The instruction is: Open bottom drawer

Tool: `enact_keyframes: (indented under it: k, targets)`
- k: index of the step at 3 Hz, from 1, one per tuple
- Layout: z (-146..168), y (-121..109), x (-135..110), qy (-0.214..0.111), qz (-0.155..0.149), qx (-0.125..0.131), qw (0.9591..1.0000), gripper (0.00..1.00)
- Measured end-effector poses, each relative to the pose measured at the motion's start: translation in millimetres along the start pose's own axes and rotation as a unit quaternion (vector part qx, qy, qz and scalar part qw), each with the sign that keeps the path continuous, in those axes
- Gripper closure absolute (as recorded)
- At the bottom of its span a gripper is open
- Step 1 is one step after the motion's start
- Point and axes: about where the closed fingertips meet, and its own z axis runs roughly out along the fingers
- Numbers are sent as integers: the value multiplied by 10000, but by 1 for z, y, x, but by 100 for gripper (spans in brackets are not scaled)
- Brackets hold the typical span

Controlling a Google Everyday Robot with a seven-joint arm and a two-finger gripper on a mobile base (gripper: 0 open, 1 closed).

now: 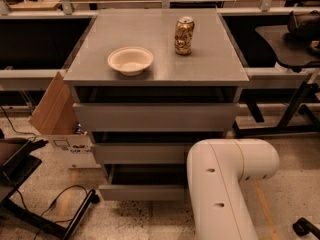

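The grey cabinet [160, 71] stands on a speckled floor [145, 219], with its bottom drawer [142, 192] at the foot of the stack, directly under the middle front [140, 153] and the taller top front [155, 116]. The bottom drawer's flat, handleless front faces the near side. Its long axis runs left to right, level with the floor. It sits a little nearer than the middle front, and a dark strip of its inside shows behind its top edge.

The robot's white arm [225, 184] bends in from the near right and covers the drawer front's right end (the left end and its side wall are plain to see). The gripper is hidden from this view, somewhere beyond the arm, so its grip cannot be told.

On the cabinet top, a pale bowl [130, 60] sits near the left, and a dented can [184, 35] stands upright farther back and to the right, well apart from it. A cardboard box [52, 109] leans at the cabinet's left side.
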Motion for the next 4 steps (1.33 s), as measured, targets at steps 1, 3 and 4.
enact_keyframes:
  k: [1,3,4]
  targets:
    - [0,0,0,0,0,0,10000,100]
    - [-13,14,2,138,135,-109,9998,100]
    - [-21,23,2,211,248,-157,9993,100]
